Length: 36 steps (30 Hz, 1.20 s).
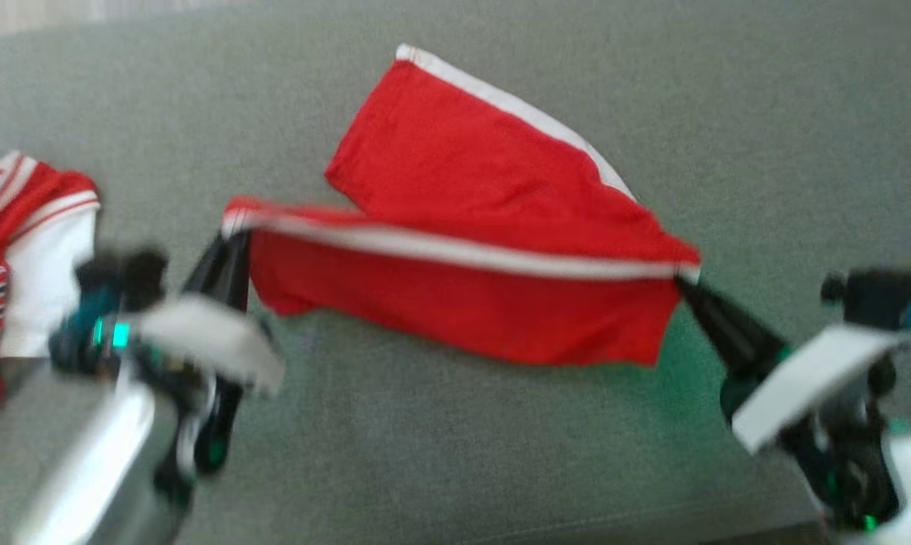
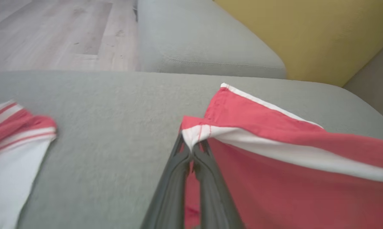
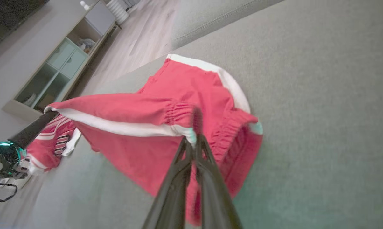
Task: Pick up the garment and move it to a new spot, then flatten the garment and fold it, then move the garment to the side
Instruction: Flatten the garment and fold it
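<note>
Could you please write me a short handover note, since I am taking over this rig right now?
Left claw: shut on a hem corner of the red shorts.
Right claw: shut on the waistband end.
The shorts are stretched between both claws over the grey sofa cushion; a red-and-white garment lies at the robot's left.
Done: pickup. Left: set down, flatten, fold, move aside.

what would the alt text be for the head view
Two grippers hold red shorts with a white side stripe stretched above a grey sofa, the left gripper pinching one end and the right gripper the other. A second red and white garment lies at the left edge.
</note>
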{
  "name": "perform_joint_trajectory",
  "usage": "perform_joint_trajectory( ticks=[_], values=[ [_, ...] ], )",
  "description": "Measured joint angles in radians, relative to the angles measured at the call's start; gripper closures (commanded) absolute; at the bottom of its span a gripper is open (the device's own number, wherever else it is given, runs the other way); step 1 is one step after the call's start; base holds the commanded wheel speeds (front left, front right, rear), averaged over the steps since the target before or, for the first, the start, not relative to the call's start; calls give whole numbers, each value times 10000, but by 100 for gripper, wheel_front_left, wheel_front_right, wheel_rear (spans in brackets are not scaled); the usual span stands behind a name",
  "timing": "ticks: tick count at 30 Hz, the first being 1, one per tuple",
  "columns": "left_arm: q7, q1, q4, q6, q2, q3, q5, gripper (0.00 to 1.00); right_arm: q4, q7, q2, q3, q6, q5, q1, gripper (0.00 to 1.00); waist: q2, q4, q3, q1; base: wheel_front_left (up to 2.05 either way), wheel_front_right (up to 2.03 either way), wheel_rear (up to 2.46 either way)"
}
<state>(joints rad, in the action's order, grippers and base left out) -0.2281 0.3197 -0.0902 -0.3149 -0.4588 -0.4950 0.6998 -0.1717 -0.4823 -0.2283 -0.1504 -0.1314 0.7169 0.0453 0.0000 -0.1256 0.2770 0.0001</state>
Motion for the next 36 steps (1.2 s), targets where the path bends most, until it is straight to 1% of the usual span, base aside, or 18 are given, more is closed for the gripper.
perform_joint_trajectory(
  ticks=[1, 4, 7, 11, 12, 16, 20, 25, 30, 31, 32, 33, 36],
  values=[
    [-105, 596, 460, 270, 81, -153, -27, 100, 305, 75, 54, 29, 0, 79, 355, 100, 0, -29, 120, 1, 0, 0, 0],
    [-600, 2236, 1988, 899, 422, -552, -88, 100, 1135, 343, 320, 77, 0, 132, 1241, 100, 0, -197, 412, 1, 0, 0, 0],
    [-1108, 3556, 3628, 1360, 786, -750, -128, 100, 1785, 550, 667, 15, 0, 414, 1863, 100, 0, -490, 631, 0, 0, 0, 0],
    [-1875, 5022, 5758, 1875, 1076, -953, -128, 100, 2587, 779, 1034, -347, 0, 888, 2583, 100, 0, -1034, 908, 1, 0, 0, 0],
    [-1875, 5022, 5758, 1875, 1076, -953, -128, 100, 2587, 779, 1034, -347, 0, 888, 2583, 100, 0, -1034, 908, 1, 0, 0, 0],
    [-2230, 6250, 7497, 2326, 1275, -1122, -155, 100, 3218, 1024, 1246, -878, 0, 1375, 3243, 100, 0, -1659, 1189, 1, 0, 0, 0],
    [-2263, 7214, 8744, 2642, 1436, -1198, -347, 100, 3647, 1406, 1250, -1503, 0, 1636, 3790, 100, 0, -2240, 1463, 0, 0, 0, 0],
    [-1820, 8112, 9862, 2792, 1622, -1216, -548, 100, 4034, 2044, 1208, -2140, 0, 2006, 4171, 100, 0, -2746, 1765, 0, 0, 0, 0],
    [-1498, 8542, 10773, 2817, 1856, -1256, -673, 100, 4314, 2587, 1055, -2740, 0, 2380, 4466, 100, 0, -2918, 1897, -1, 0, 0, 0],
    [-1486, 8563, 10962, 2867, 1929, -1246, -652, 91, 4343, 2654, 991, -2895, 0, 2483, 4514, 62, -1, -2913, 1896, 0, 0, 0, 0],
    [-1475, 8562, 11129, 2892, 1985, -1243, -612, 11, 4357, 2742, 930, -3037, 0, 2594, 4567, 0, 0, -2905, 1885, 0, 0, 0, 0],
    [-1419, 8561, 11269, 2909, 2040, -1244, -581, 0, 4339, 2874, 857, -3168, 0, 2650, 4602, 0, 0, -2889, 1870, -1, 0, 0, 0],
    [-1066, 8559, 11536, 2987, 2217, -1204, -508, 0, 4357, 3363, 460, -3457, 0, 2667, 4593, 0, 0, -2763, 1815, -1, 0, 0, 0]
  ],
)
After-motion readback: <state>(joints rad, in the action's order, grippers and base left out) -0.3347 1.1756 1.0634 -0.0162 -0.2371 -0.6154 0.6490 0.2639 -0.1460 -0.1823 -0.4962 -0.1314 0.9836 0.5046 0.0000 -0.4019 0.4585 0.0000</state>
